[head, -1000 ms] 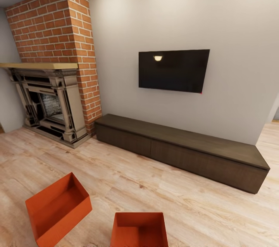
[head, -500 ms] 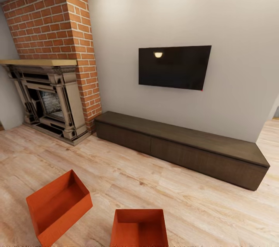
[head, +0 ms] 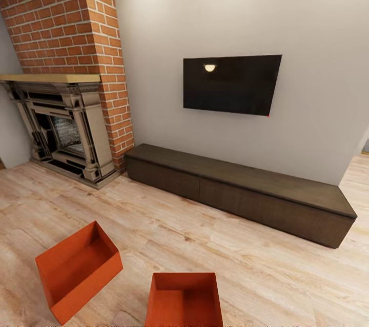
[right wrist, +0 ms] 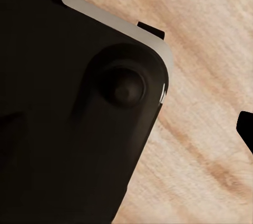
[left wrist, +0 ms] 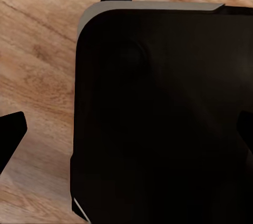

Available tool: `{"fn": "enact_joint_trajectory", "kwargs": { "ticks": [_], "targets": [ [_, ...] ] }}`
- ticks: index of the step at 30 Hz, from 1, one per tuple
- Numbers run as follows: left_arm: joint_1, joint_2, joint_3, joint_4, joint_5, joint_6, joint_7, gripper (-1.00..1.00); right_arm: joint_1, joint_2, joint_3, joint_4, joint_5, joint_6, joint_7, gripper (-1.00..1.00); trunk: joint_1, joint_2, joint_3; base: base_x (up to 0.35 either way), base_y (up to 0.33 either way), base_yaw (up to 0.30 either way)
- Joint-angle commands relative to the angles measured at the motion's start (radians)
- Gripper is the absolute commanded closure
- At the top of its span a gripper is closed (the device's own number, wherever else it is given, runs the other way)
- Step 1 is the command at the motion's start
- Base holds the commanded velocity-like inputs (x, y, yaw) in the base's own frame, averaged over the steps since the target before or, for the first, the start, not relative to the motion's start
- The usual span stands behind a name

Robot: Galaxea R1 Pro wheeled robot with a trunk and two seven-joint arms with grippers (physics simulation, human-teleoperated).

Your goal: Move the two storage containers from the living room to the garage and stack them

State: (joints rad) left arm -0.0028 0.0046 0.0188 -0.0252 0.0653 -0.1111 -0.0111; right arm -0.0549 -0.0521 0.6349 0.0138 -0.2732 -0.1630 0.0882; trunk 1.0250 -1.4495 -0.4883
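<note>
Here, two storage containers (head: 78, 270) (head: 184, 299) sit apart on the living room plank floor (head: 215, 250).
Either pincer's opening cannot be told: dark finger tips (left wrist: 10, 134) (right wrist: 245, 129) flank the black robot base (left wrist: 158, 118).

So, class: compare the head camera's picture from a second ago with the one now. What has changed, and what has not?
The whole picture has shifted, so the camera moved, not the objects: the ceiling light has left the top edge, and more floor shows near the two storage containers. The containers keep their places relative to each other, both empty on the wood planks. Fireplace, TV and cabinet are unchanged. Nothing was grasped or released.
</note>
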Motion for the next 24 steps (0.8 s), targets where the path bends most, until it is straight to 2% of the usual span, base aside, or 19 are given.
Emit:
{"fn": "enact_joint_trajectory", "kwargs": {
  "ticks": [1, 24],
  "targets": [
    [0.0, 0.0, 0.001, 0.0, 0.007, -0.002, -0.001, -1.0, -0.001, 0.0, 0.006, 0.002, -0.011, -0.004, 0.005, -1.0, 0.0, -0.001, -0.003, 0.0, 0.0, 0.0],
    [0.0, 0.0, 0.001, 0.001, 0.007, -0.002, -0.001, -1.0, -0.001, -0.001, 0.006, 0.002, -0.011, -0.004, 0.005, -1.0, 0.0, -0.001, -0.039, 0.0, 0.0, 0.0]
  ]
}}
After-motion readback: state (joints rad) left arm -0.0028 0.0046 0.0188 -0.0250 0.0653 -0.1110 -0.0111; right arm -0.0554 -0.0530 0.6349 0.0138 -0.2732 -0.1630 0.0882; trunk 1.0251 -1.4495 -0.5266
